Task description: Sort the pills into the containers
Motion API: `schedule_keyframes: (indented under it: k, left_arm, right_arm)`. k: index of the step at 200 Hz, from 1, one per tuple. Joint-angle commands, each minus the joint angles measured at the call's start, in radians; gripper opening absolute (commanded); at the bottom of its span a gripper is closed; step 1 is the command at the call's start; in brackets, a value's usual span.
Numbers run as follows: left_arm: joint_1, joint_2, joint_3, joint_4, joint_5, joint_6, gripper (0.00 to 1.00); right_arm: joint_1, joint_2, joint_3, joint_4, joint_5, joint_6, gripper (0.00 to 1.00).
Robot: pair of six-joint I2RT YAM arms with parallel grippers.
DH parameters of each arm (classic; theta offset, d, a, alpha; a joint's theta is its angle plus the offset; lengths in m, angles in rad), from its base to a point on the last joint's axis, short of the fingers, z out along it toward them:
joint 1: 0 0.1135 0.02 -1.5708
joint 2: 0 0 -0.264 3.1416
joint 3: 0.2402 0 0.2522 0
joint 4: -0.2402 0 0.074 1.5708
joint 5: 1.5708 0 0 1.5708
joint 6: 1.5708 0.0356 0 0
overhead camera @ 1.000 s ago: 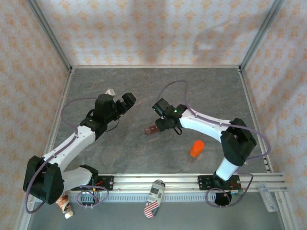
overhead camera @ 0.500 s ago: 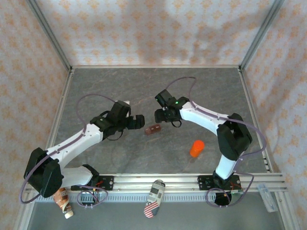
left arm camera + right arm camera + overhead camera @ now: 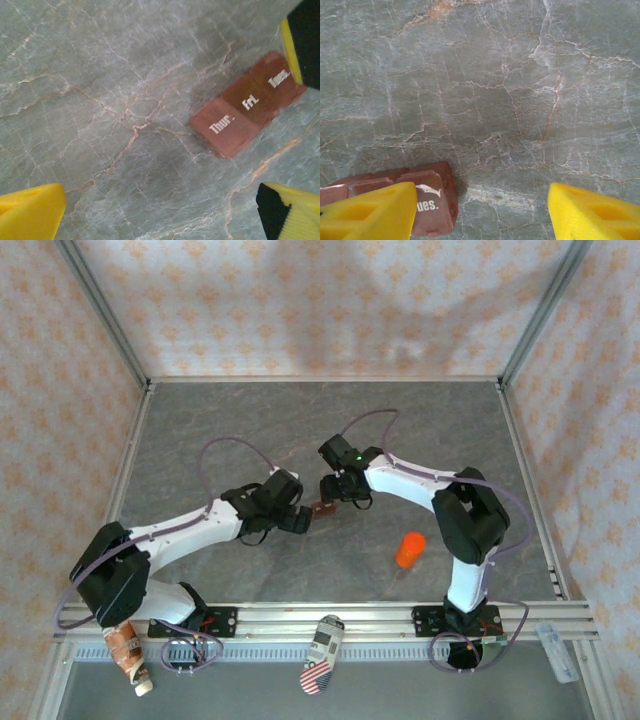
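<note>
The containers are one small reddish-brown oblong box lying flat on the grey marbled table. In the left wrist view the box lies upper right, its closed lids reading Thur., Fri. and Tues. My left gripper sits just left of the box and is open; that gripper has bare table between its fingers. My right gripper hangs over the box's right end, open. In its own view the right gripper has one yellow finger overlapping the box. The pills are out of view.
An orange cylindrical bottle stands to the right of the box, near the right arm. A patterned object lies on the front rail and another small item at the front left. Patterned walls enclose the table.
My left arm has swung right and towards the front, bringing its open gripper up beside the box. The right gripper has shifted a little over the box, which stays put.
</note>
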Motion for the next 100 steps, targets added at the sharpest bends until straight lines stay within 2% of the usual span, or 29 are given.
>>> schedule_keyframes:
  k: [1,100]
  left_arm:
    - [-0.020,0.028,0.020,-0.009,-0.059,0.039,0.99]
    - [-0.035,0.068,0.009,0.050,-0.053,0.042,0.99]
  right_arm:
    - [0.001,0.017,-0.010,0.013,0.006,0.017,0.70]
    - [0.001,0.013,-0.048,0.035,-0.012,0.022,0.69]
